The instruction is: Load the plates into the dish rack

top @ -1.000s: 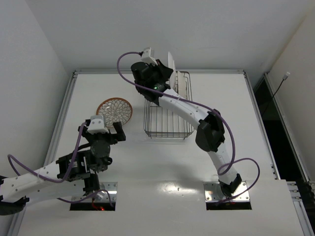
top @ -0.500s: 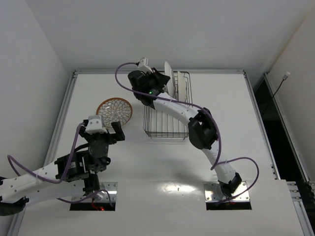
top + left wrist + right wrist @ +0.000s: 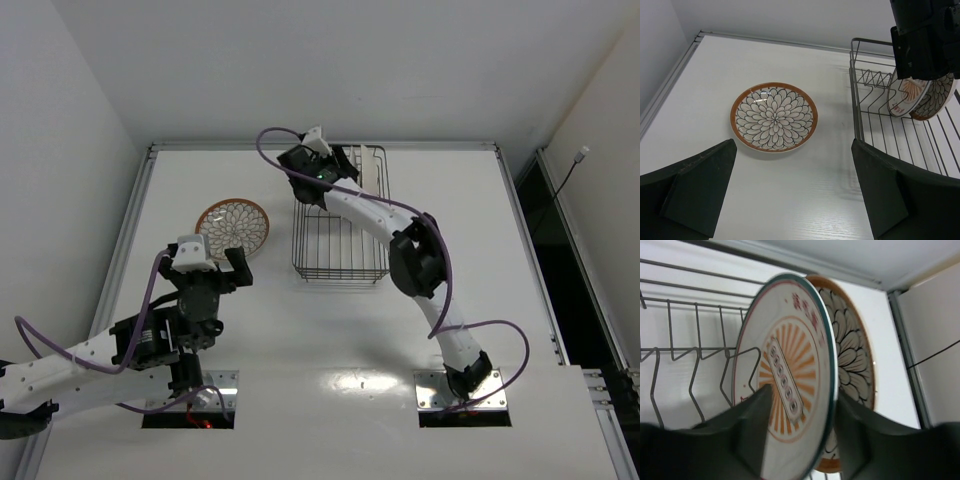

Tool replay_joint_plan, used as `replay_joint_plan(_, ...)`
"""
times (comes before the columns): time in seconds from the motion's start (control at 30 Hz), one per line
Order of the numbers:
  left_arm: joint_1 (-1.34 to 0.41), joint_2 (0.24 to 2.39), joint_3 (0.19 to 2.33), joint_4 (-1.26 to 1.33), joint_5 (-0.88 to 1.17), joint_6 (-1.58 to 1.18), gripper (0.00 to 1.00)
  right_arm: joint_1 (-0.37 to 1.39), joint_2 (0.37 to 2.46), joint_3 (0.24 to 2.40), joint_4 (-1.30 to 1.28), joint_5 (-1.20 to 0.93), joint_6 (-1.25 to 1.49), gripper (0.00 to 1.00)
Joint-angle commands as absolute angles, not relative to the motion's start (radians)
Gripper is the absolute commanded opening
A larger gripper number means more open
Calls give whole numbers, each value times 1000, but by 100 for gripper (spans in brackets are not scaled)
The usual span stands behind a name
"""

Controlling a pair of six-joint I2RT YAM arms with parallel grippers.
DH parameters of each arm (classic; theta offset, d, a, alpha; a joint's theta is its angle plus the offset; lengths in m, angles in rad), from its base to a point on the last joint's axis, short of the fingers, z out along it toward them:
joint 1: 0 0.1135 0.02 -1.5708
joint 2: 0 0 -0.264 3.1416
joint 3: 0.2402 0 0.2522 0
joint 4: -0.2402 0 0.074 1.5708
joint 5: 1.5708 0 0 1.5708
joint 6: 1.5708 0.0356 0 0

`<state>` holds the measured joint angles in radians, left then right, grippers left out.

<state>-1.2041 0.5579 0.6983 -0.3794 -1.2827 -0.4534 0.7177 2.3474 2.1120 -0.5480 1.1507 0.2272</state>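
R arm (image 3: 372,208) reaches top middle; R claw (image 3: 801,399) around sunburst plate (image 3: 790,360) in dish rack (image 3: 340,281), grip unclear. L claw (image 3: 792,150) wide open, empty; wrist cams show petal plate (image 3: 852,360) behind.

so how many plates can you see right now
3. One petal-pattern plate lies flat on the table left of the dish rack; the sunburst plate stands in the rack, between the right gripper's fingers; a second petal-pattern plate stands right behind it. None seem hidden.
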Motion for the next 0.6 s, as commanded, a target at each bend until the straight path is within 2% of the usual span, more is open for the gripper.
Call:
replay_joint_plan(0.0,-1195,549,712,-335,-1305,-454,100,692,2286,2121,-620,1039,353,52)
replay_joint_plan(0.07,-1195,549,712,-334,-1305,-445,100,692,2257,2111,-632,1039,362,64)
replay_joint_plan(0.13,-1195,558,703,-325,-1305,-436,100,702,2194,2098,-623,1048,362,67)
replay_joint_plan(0.2,-1195,569,703,-325,-1315,-436,100,712,2151,2086,-623,1048,351,75)
replay_joint_plan(0.3,-1195,578,703,-325,-1324,-436,100,712,2076,2086,-670,973,351,81)
replay_joint_plan(0.37,-1195,588,703,-325,-1324,-436,100,721,2037,2077,-702,910,360,100)
replay_joint_plan(0.57,-1195,673,693,-293,-1388,-410,100,758,1817,1907,-764,723,394,100)
